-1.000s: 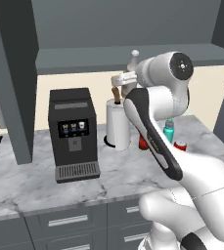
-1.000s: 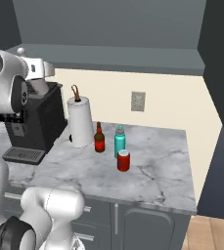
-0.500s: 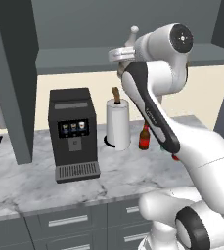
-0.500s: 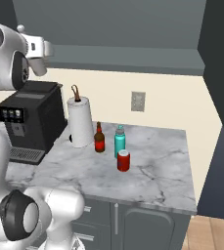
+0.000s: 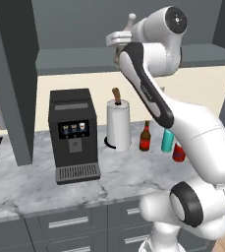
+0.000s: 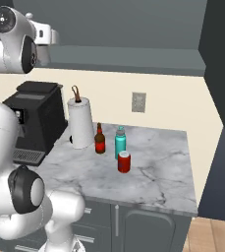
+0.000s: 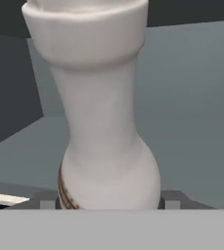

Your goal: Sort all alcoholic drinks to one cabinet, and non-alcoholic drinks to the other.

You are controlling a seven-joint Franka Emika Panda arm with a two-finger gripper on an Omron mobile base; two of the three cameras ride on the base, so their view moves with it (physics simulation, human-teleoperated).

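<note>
Arm swung higher toward upper frame since the earlier frame, jaws pinching the cream-white bottle [image 7: 103, 122] at its body, long axis across the fingers, cabinet shelf floor [image 7: 191, 146] just beyond it; brown bottle [image 5: 145, 138], teal bottle [image 5: 167, 141], red can [image 5: 179, 152] on desk [image 5: 30, 182].
</note>
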